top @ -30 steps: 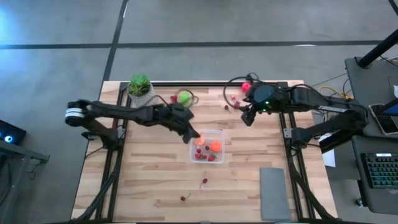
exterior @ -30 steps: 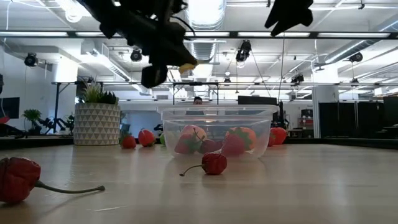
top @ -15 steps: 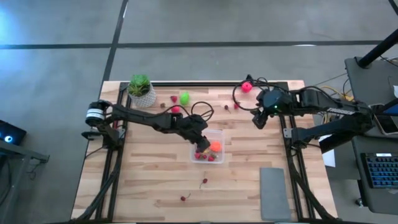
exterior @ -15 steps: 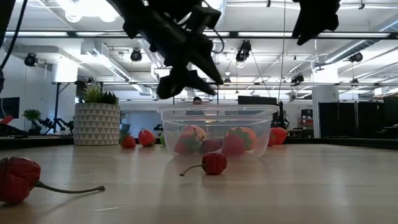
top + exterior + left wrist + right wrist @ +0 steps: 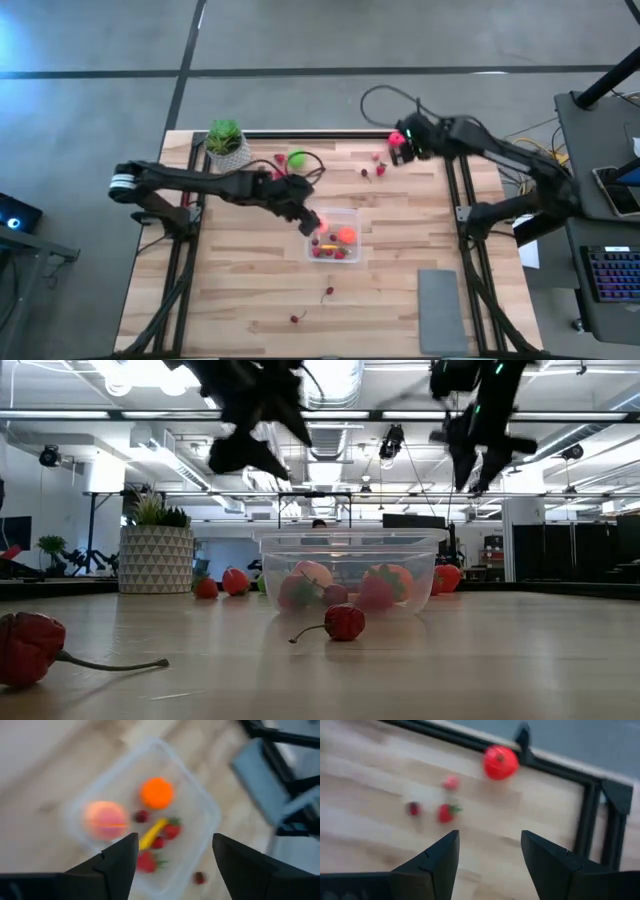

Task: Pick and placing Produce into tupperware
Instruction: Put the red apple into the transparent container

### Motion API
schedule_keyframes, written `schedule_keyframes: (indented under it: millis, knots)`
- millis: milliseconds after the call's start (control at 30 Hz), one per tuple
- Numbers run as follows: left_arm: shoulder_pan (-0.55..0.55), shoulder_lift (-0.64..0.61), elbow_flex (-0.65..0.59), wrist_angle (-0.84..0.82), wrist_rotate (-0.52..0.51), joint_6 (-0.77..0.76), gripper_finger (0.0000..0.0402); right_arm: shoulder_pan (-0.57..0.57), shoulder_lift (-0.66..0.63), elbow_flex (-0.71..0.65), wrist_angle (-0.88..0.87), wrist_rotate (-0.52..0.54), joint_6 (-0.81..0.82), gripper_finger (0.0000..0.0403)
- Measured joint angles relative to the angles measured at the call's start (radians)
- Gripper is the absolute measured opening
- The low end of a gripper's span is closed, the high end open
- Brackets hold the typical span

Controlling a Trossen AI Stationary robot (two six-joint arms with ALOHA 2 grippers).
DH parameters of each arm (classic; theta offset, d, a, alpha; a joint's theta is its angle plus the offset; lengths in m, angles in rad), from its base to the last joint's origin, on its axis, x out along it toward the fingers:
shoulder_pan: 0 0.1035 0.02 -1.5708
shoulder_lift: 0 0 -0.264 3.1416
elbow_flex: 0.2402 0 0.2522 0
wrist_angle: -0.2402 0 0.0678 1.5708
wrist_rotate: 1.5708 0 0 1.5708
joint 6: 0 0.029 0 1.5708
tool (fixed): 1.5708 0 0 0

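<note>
The clear tupperware [image 5: 357, 213] stands at mid-table and holds an orange ball [image 5: 156, 792], a pink ball [image 5: 105, 820], a yellow piece [image 5: 152, 832] and small strawberries. My left gripper [image 5: 308, 221] hangs open and empty above the tupperware's left rim, as the left wrist view [image 5: 172, 855] shows. My right gripper [image 5: 405, 152] is open and empty above the far right of the table, near a red ball [image 5: 500, 762] and small strawberries [image 5: 445, 812]. A lime-green piece [image 5: 297, 158] and a few cherries [image 5: 328, 292] lie loose on the table.
A potted green plant [image 5: 225, 140] stands at the far left. A flat grey pad [image 5: 440, 310] lies at the near right. Black frame rails [image 5: 462, 210] run along the table's sides. A large cherry [image 5: 30, 645] lies close to the low camera.
My left gripper carried a yellow piece over the tupperware, let it go and drew back up toward the left rim; the piece now lies inside. My right gripper has gone toward the table's far edge, close to the red ball.
</note>
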Motion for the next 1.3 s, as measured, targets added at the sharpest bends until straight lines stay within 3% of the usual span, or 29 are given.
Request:
schedule_keyframes:
  millis: [100,233,367,533,700,1033,1300]
  knots:
    - [0.0,-0.079,-0.002,-0.091,-0.136,0.056,0.024,-0.141,0.12,0.018,0.038,-0.125,-0.071,0.0206]
    - [0.001,-0.187,-0.003,-0.199,-0.288,0.098,0.024,-0.238,0.254,0.022,0.095,-0.169,-0.184,0.0206]
    - [0.002,-0.277,-0.015,-0.266,-0.392,0.147,0.024,-0.266,0.342,0.022,0.12,-0.165,-0.187,0.0206]
    - [0.02,-0.349,-0.016,-0.314,-0.499,0.239,0.024,-0.25,0.348,0.022,0.209,-0.157,-0.187,0.0206]
    - [0.091,-0.403,-0.017,-0.341,-0.517,0.332,0.024,-0.242,0.292,0.022,0.296,-0.147,-0.141,0.0233]
    - [0.285,-0.454,-0.017,-0.354,-0.498,0.533,0.024,-0.246,0.302,0.022,0.312,-0.114,0.074,0.035]
    - [0.326,-0.431,-0.017,-0.348,-0.449,0.537,0.024,-0.317,0.41,0.021,0.308,-0.176,0.096,0.0363]
